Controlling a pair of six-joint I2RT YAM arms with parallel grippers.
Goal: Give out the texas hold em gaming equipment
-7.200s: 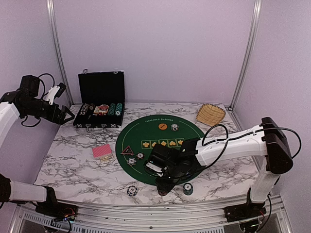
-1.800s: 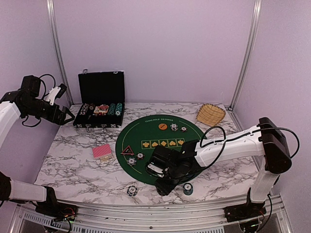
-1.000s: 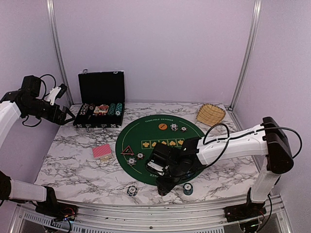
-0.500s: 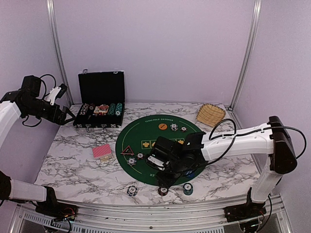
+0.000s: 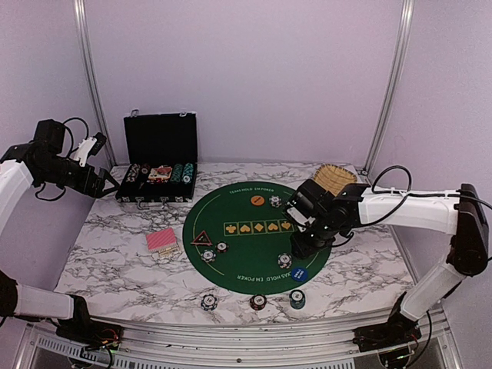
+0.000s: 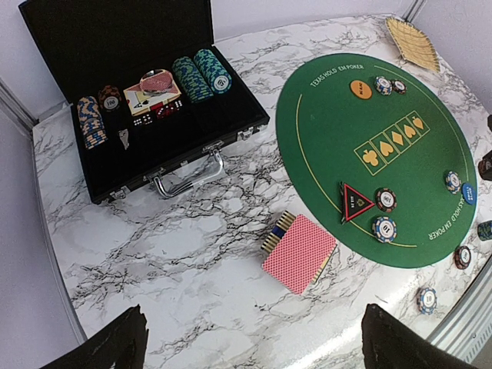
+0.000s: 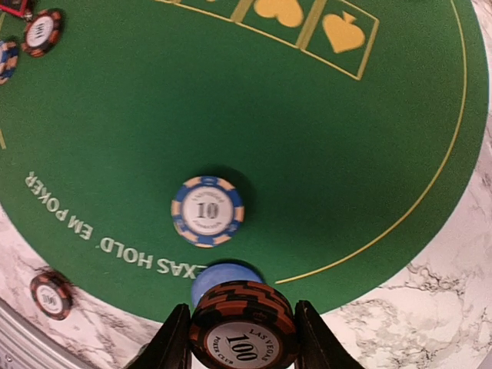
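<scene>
The right gripper (image 7: 244, 338) sits at the bottom edge of the right wrist view, its two dark fingers (image 7: 171, 338) clamped on the ribbed, striped rims of a short stack of red-and-black chips (image 7: 243, 327), the top face printed with 100. Just above that stack, at the lower rim of the round green felt mat (image 7: 231, 100), lies a smooth blue button (image 7: 223, 275), partly covered by the stack. Above the button a blue-and-white chip (image 7: 207, 211) marked 10 lies flat on the felt. A red-edged chip (image 7: 51, 294) rests on the veined marble table (image 7: 430, 307) at lower left.

In the left wrist view the left gripper (image 6: 257, 350) is spread wide with nothing between its black fingertips (image 6: 115, 346) at the bottom corners. Mid-frame a squared deck of red-backed cards (image 6: 298, 252) lies on the marble, just left of the mat. A red-and-black triangle marker (image 6: 356, 202) and an orange button (image 6: 360, 89) sit on the felt. The black hinged case (image 6: 146, 100) stands open at upper left, and a woven basket (image 6: 413, 43) at upper right
</scene>
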